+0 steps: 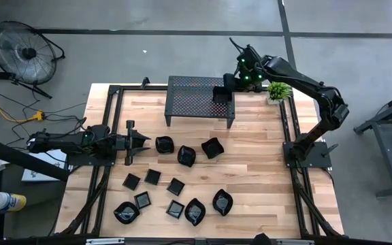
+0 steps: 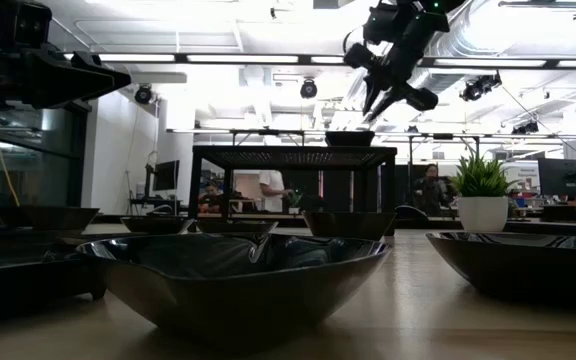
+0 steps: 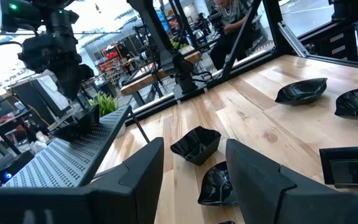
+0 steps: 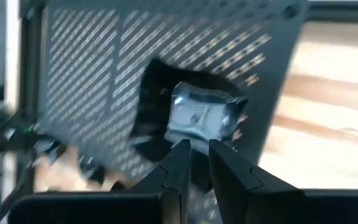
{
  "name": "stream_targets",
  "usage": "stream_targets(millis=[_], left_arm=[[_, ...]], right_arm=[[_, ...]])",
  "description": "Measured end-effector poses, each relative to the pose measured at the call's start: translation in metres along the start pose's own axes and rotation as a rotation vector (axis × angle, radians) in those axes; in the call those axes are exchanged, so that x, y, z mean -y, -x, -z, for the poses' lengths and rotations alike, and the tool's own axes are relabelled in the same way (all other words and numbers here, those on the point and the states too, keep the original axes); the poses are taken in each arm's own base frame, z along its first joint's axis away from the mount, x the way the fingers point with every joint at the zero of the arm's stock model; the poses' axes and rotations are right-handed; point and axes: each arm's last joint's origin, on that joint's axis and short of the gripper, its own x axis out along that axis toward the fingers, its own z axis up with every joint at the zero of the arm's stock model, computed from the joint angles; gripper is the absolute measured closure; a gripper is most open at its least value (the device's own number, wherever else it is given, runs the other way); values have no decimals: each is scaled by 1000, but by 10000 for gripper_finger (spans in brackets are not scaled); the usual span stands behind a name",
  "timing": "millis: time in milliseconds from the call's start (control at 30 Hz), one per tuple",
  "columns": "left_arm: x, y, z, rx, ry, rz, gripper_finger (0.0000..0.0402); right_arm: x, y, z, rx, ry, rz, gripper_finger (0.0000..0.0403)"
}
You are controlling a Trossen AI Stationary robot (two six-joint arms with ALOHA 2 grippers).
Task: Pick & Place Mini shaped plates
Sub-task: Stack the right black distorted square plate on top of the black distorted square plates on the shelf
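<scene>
One mini shaped plate [image 1: 222, 94], a glossy black dish, sits flat on the right part of the black perforated rack [image 1: 189, 102] at the table's far side; the right wrist view also shows the plate [image 4: 194, 118]. My right gripper [image 2: 376, 108] hangs just above it, pointing steeply down, fingers a narrow gap apart with nothing between them. Several more black plates [image 1: 186, 156] lie on the wooden table, in the middle and near the front. My left gripper [image 1: 140, 141] waits open and level at the table's left side.
A small potted plant [image 1: 278, 90] stands just right of the rack, close under my right arm. Black frame rails [image 1: 111, 109] run along the table's left and right sides. A fan [image 1: 26, 49] stands on the floor beyond the far left corner.
</scene>
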Motion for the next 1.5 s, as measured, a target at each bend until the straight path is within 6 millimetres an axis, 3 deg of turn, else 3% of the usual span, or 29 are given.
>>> stream_targets(millis=[267,767,1033,1233,1500], left_arm=[[0,0,0,0,0,0,231],[0,0,0,0,0,0,231],[0,0,0,0,0,0,231],[0,0,0,0,0,0,231],[0,0,0,0,0,0,231]], right_arm=[[-20,15,29,-78,130,-93,359],[-64,9,141,-142,364,144,367],[-74,9,183,-104,452,196,353],[-79,-4,201,-72,453,258,322],[-82,-42,219,-90,444,363,277]])
